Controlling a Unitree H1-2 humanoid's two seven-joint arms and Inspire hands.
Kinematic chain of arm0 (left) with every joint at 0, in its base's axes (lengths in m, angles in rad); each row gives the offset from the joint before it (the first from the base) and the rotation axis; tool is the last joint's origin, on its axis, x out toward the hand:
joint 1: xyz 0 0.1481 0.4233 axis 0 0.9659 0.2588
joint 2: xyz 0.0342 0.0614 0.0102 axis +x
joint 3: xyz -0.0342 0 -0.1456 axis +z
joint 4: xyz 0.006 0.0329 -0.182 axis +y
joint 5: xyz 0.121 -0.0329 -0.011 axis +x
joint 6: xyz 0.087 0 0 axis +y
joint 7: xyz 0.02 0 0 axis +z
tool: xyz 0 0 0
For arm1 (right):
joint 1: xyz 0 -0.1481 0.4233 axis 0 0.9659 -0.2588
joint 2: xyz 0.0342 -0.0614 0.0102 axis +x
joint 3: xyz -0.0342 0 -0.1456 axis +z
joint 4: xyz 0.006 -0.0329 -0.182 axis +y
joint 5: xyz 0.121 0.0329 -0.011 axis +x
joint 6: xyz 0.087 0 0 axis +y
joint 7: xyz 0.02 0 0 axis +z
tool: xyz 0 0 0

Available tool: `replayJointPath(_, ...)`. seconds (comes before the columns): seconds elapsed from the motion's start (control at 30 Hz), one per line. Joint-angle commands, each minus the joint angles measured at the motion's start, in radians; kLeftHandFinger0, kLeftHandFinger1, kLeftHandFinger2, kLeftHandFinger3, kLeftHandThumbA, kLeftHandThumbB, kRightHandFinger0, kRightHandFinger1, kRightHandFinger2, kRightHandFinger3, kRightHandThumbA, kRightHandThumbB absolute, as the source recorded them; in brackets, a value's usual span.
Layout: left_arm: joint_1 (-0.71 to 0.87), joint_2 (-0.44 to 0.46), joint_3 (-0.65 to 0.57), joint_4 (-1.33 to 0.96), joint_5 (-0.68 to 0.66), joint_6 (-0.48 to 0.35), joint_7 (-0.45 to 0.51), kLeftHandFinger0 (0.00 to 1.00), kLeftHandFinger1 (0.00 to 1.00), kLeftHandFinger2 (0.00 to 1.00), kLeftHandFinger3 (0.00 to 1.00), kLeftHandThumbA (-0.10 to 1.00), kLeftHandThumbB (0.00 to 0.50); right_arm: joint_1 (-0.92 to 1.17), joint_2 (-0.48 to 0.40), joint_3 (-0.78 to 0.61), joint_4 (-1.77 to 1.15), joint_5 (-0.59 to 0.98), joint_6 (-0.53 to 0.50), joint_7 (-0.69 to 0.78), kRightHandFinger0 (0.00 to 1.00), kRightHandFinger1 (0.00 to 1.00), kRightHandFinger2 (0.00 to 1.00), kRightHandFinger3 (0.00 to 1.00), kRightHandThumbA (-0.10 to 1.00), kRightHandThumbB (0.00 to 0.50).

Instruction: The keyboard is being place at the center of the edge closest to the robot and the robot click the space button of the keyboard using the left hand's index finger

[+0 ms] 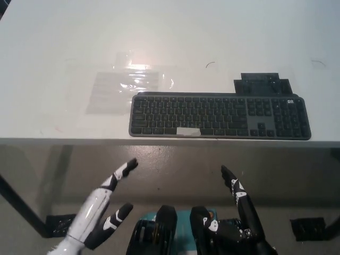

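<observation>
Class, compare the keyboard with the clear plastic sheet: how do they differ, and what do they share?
The keyboard is dark and opaque; the plastic sheet is clear and glares. The keyboard lies at the near edge, the plastic sheet farther back, leftward. Both lie on the white table.

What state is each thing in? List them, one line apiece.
keyboard: flat on the table, along its near edge, untouched.
space key: nothing touching it, pale patch on it.
clear plastic sheet: lying flat, left of the keyboard, glare on it.
black flat piece: behind the keyboard's right end, partly hidden.
left hand: open, empty, below the table edge, one finger pointing up.
right hand: below the table edge, touching nothing.
</observation>
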Motion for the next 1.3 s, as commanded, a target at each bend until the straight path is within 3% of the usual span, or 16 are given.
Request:
replayJointPath(0.0, -0.058, 0.056, 0.029, -0.181, 0.209, 0.000, -0.047, 1.00, 1.00, 1.00, 1.00, 1.00, 0.449, -0.015, -0.003, 0.018, -0.007, -0.011, -0.082, -0.031, 1.00, 1.00, 1.00, 1.00, 1.00, 0.350)
replayJointPath(0.1, -0.107, 0.061, 0.036, -0.223, 0.244, 0.036, -0.078, 1.00, 1.00, 1.00, 1.00, 1.00, 0.463, -0.016, -0.004, 0.018, -0.003, -0.010, -0.082, -0.033, 1.00, 1.00, 1.00, 1.00, 1.00, 0.359)
replayJointPath(0.13, -0.126, 0.060, 0.033, -0.230, 0.243, 0.069, -0.099, 0.78, 0.92, 1.00, 1.00, 1.00, 0.481, -0.016, -0.005, 0.020, -0.003, -0.011, -0.082, -0.035, 1.00, 1.00, 1.00, 1.00, 1.00, 0.358)
replayJointPath(0.17, -0.135, 0.059, 0.030, -0.233, 0.247, 0.085, -0.112, 0.69, 0.84, 1.00, 1.00, 1.00, 0.494, -0.014, -0.005, 0.023, -0.002, -0.013, -0.082, -0.037, 1.00, 1.00, 1.00, 1.00, 1.00, 0.358)
replayJointPath(0.2, -0.160, 0.056, 0.022, -0.229, 0.261, 0.108, -0.132, 0.38, 0.57, 0.88, 1.00, 1.00, 0.500, -0.015, -0.006, 0.026, -0.001, -0.015, -0.082, -0.039, 1.00, 1.00, 1.00, 1.00, 1.00, 0.356)
replayJointPath(0.23, -0.176, 0.048, 0.017, -0.219, 0.266, 0.119, -0.138, 0.07, 0.22, 0.63, 1.00, 1.00, 0.500, -0.013, -0.005, 0.026, -0.004, -0.014, -0.082, -0.037, 1.00, 1.00, 1.00, 1.00, 1.00, 0.354)
replayJointPath(0.27, -0.197, 0.034, 0.008, -0.199, 0.274, 0.123, -0.136, 0.00, 0.01, 0.32, 1.00, 1.00, 0.500, -0.012, -0.005, 0.025, -0.006, -0.014, -0.082, -0.035, 1.00, 1.00, 1.00, 1.00, 1.00, 0.354)
replayJointPath(0.3, -0.212, 0.023, 0.002, -0.183, 0.289, 0.124, -0.133, 0.00, 0.00, 0.08, 1.00, 1.00, 0.490, -0.014, -0.006, 0.025, -0.006, -0.014, -0.082, -0.036, 1.00, 1.00, 1.00, 1.00, 1.00, 0.354)
replayJointPath(0.33, -0.233, 0.009, -0.007, -0.156, 0.309, 0.116, -0.120, 0.00, 0.00, 0.01, 1.00, 1.00, 0.477, -0.014, -0.007, 0.025, -0.006, -0.012, -0.082, -0.035, 1.00, 1.00, 1.00, 1.00, 1.00, 0.358)
replayJointPath(0.37, -0.239, 0.004, -0.010, -0.147, 0.316, 0.114, -0.115, 0.00, 0.02, 0.03, 1.00, 1.00, 0.449, -0.012, -0.007, 0.025, -0.007, -0.012, -0.082, -0.035, 1.00, 1.00, 1.00, 1.00, 1.00, 0.358)
replayJointPath(0.4, -0.253, -0.005, -0.015, -0.129, 0.329, 0.112, -0.108, 0.00, 0.00, 0.00, 1.00, 1.00, 0.476, -0.012, -0.007, 0.026, -0.005, -0.008, -0.082, -0.035, 1.00, 1.00, 1.00, 1.00, 1.00, 0.359)
replayJointPath(0.53, -0.333, -0.046, -0.039, 0.021, 0.374, 0.078, -0.052, 0.00, 0.00, 0.00, 1.00, 1.00, 0.422, -0.011, -0.011, 0.032, -0.011, -0.022, -0.082, -0.050, 1.00, 1.00, 1.00, 1.00, 1.00, 0.358)
replayJointPath(0.7, -0.400, -0.079, -0.049, 0.160, 0.398, 0.104, -0.044, 0.00, 0.00, 0.00, 1.00, 1.00, 0.416, -0.017, -0.011, 0.031, -0.011, -0.013, -0.082, -0.042, 1.00, 1.00, 1.00, 1.00, 1.00, 0.350)
replayJointPath(0.9, -0.463, -0.097, -0.067, 0.347, 0.397, 0.110, -0.038, 0.00, 0.00, 0.04, 1.00, 1.00, 0.350, -0.020, -0.014, 0.033, -0.011, -0.009, -0.082, -0.043, 1.00, 1.00, 1.00, 1.00, 1.00, 0.346)
replayJointPath(1.27, -0.486, -0.095, -0.092, 0.475, 0.397, 0.114, -0.034, 0.00, 0.00, 0.08, 1.00, 1.00, 0.359, -0.025, -0.015, 0.032, -0.007, 0.002, -0.082, -0.039, 1.00, 1.00, 1.00, 1.00, 1.00, 0.360)
